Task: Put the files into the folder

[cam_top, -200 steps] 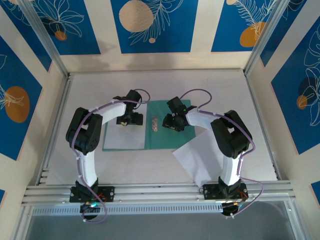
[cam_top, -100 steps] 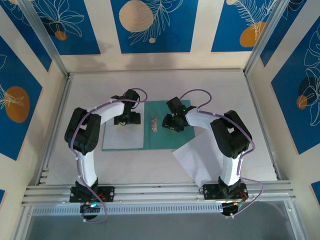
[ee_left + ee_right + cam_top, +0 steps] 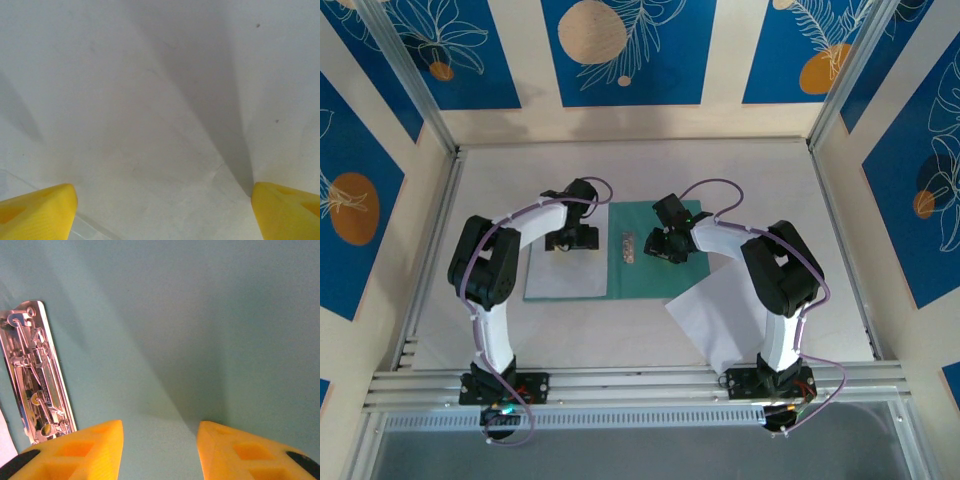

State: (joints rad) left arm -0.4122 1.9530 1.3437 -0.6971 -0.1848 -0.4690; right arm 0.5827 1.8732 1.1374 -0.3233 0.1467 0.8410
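fingertips of the left gripper (image 3: 162, 212) stand wide apart with nothing between them, poised close over a white sheet (image 3: 150, 100) that lies flat. the right gripper (image 3: 160, 442) is about half open and also holds nothing; it hangs close over the bare teal-green leaf of the folder (image 3: 210, 315), with the metal clip (image 3: 37, 375) just to its left along the spine. seen from above, the folder lies open mid-table, the white sheet lying left of the clip. a second sheet (image 3: 715, 305) lies askew, its far corner overlapping the near right corner of the green leaf, the rest on the table (image 3: 770, 190) toward the right arm's base.
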